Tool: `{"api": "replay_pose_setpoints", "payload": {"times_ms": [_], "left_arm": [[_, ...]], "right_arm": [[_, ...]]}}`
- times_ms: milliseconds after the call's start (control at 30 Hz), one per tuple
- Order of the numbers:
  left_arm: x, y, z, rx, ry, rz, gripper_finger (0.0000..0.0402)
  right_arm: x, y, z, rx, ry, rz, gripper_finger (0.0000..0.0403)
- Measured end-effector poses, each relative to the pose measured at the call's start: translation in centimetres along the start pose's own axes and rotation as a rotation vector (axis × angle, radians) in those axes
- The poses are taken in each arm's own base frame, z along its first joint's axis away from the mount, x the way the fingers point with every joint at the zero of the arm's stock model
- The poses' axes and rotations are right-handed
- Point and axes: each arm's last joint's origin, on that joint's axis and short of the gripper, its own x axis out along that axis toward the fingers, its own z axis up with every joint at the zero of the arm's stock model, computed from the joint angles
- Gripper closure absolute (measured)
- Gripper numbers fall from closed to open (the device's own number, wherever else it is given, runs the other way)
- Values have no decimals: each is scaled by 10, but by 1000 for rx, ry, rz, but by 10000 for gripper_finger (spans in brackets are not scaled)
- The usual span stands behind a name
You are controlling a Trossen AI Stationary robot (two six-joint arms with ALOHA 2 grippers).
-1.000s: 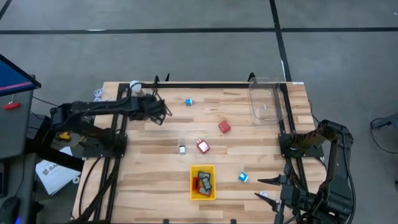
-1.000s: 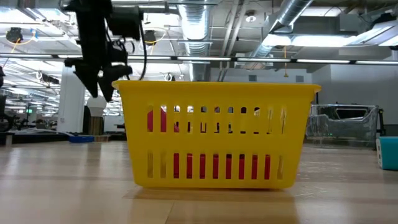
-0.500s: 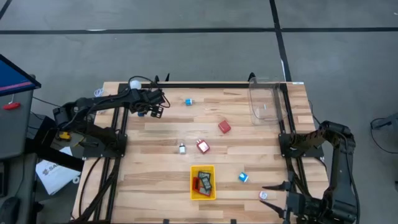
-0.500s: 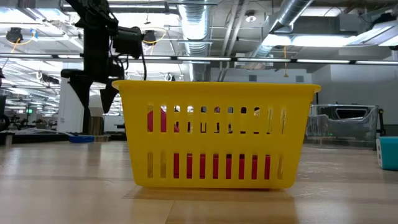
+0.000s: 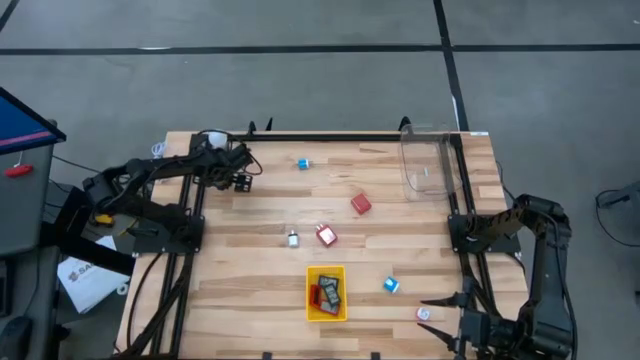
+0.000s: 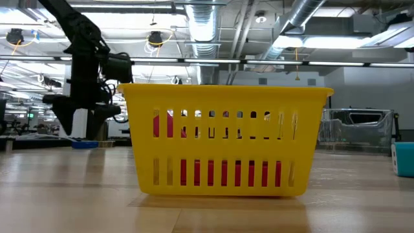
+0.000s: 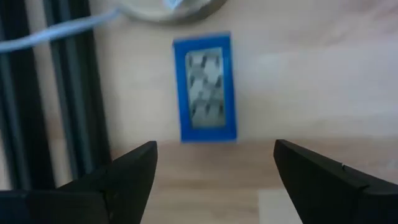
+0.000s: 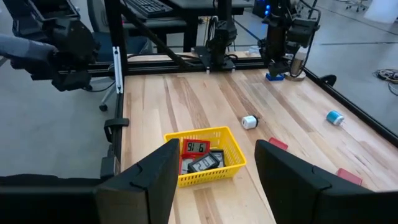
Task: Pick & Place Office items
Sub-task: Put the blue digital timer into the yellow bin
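Observation:
My left gripper [image 7: 214, 149] is open over the far left corner of the table [image 5: 238, 172], its fingers pointing down. A flat blue rectangle with a grey middle [image 7: 205, 87] lies flat on the wood just ahead of the fingertips, untouched; the low view shows it under the gripper [image 6: 83, 144]. My right gripper [image 8: 217, 149] waits open at the near right corner [image 5: 440, 312]. The yellow tray [image 5: 326, 293] holds a red piece [image 8: 196, 147] and black pieces. Loose pieces lie on the table: a blue-white one [image 5: 303, 163], a red block [image 5: 361, 204], a red-white one [image 5: 326, 236].
A round stand base [image 7: 168, 6] and a black rail [image 7: 68, 81] sit close beside the blue rectangle. A clear container [image 5: 425, 165] stands at the far right. A small white piece [image 5: 293, 239] and a blue block [image 5: 390, 285] lie near the tray.
My left gripper has moved toward the table's left edge and come down closer to the tabletop, staying open. My right arm has drawn back a little toward the near edge.

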Motion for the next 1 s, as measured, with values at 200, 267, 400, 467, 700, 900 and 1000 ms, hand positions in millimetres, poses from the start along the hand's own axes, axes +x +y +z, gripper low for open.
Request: {"api": "replay_pose_setpoints", "payload": {"times_ms": [200, 267, 400, 467, 700, 900, 1000], "left_arm": [[4, 5, 11, -3, 1, -65, 91], [5, 7, 12, -10, 6, -72, 96], [6, 10, 14, -6, 9, -69, 113], [7, 10, 15, -8, 9, -70, 124], [9, 13, 17, -22, 11, -65, 159], [18, 12, 18, -22, 39, -42, 166], [24, 9, 19, -12, 48, -36, 162]], "right_arm": [[1, 1, 1, 9, 7, 5, 200], [1, 2, 1, 16, 7, 7, 200], [0, 5, 1, 20, 4, 22, 200], [-1, 7, 2, 20, 1, 36, 200], [-2, 16, 5, 1, -13, 75, 200], [-2, 18, 5, -14, -18, 83, 200], [-2, 18, 5, -14, -17, 83, 200]]}}
